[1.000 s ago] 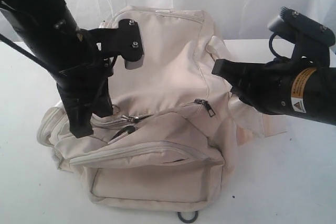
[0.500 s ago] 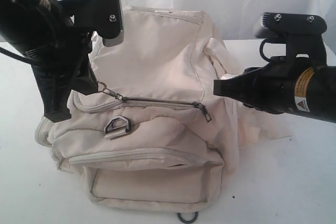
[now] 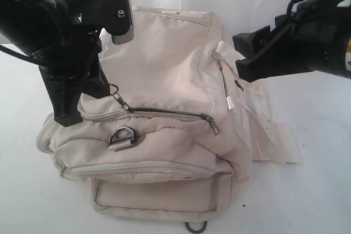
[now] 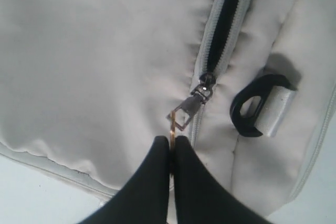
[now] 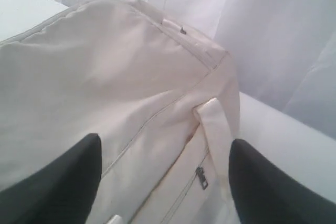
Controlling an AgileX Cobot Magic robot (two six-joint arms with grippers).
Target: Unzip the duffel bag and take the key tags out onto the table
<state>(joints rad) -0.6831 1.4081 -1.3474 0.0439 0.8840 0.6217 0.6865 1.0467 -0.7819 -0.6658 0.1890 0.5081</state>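
Sprawling over the broad white counter (image 3: 312, 195), the cream duffel bag (image 3: 164, 64) lies with its pockets facing the exterior view. The right gripper (image 5: 165, 153) hangs above the bag's strap end, jaws partly open and holding nothing. The left gripper (image 4: 171, 142) is at the other end, pinched tight on the pull ring (image 4: 178, 119).

Now the zipper (image 3: 167, 113): a dark slit shows along the track behind the slider (image 4: 206, 80), so this pocket looks well on its way open, though the slit is narrow. The black strap ring (image 4: 257, 106) lies just beside the track, clear of the pull.

To do this step well, I'd say draw along the line of the teeth, not upward, since the fabric already puckers near the slider. The free gripper would do best pinning the bag's far end so the cloth stays taut and the slider doesn't drag the whole bag along.

The key tags aren't visible in any view, presumably still inside.
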